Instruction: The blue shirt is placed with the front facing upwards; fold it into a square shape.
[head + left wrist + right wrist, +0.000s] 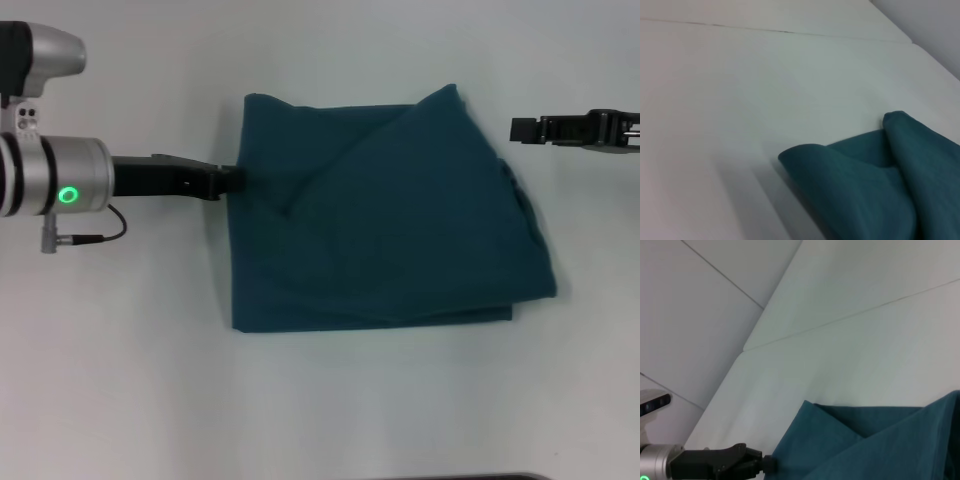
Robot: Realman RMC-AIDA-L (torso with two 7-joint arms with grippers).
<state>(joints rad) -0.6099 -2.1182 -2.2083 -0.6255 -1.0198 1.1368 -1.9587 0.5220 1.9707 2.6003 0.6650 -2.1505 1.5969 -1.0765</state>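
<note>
shirt folded; lettering hidden

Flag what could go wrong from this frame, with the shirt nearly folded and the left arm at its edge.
1. The left gripper sits right at the edge of the blue shirt; if cloth is caught there, pulling away could drag the fold open.
2. The top layers lie skewed and the right side bulges, so the shape may end up uneven rather than square.
The right gripper hangs clear of the shirt.
</note>
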